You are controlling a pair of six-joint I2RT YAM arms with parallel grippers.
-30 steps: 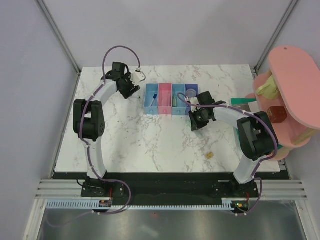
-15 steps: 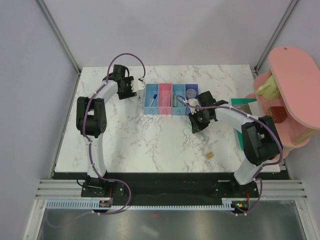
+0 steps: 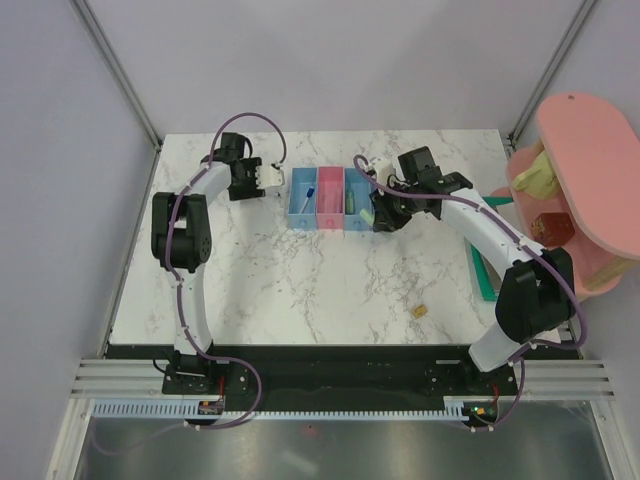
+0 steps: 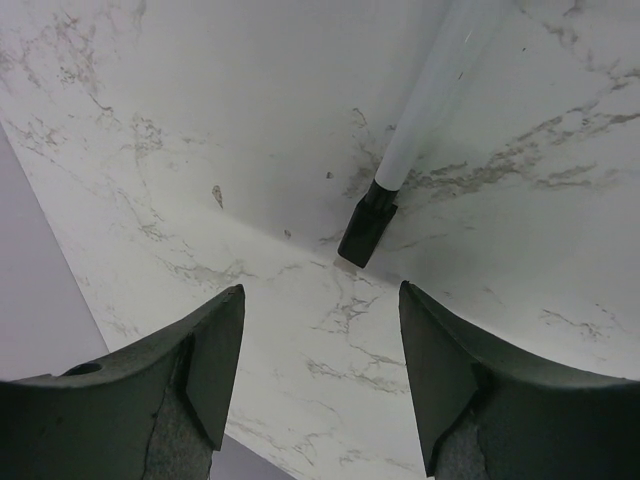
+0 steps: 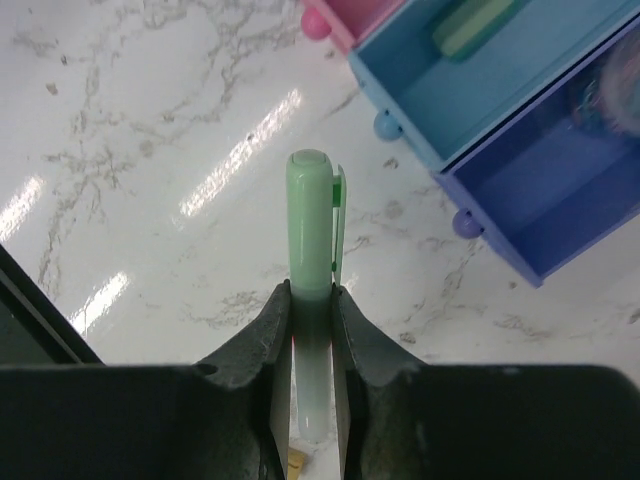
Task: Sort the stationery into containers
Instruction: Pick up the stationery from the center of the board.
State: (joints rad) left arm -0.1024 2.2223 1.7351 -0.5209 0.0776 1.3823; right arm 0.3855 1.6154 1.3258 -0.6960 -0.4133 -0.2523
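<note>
Green bar [image 5: 312,220] clamped in your right gripper [image 5: 312,295] short of the bins [image 3: 328,222]; left gripper [image 4: 320,340] apart over a white pen [image 4: 405,150].
Nearest you, a tan nub [image 3: 420,311] lies alone on the table [image 3: 300,290], not yet sorted. Further out, your right fingers pinch the bar near its middle, so its capped end points forward. I judge that is to drop it into the light blue bin [image 5: 420,110] that holds a matching bar [image 5: 475,22]. Beside that, the dark blue bin [image 5: 500,230] holds something clear and round, blurred. The pink bin [image 3: 328,220] seems to hold a pink bar, and the leftmost bin [image 3: 297,215] a blue-tipped marker [image 3: 306,192]. Farthest out, your left jaws hang apart, holding nothing, lined up on the black-tipped pen lying on the table, likely for a pickup.
</note>
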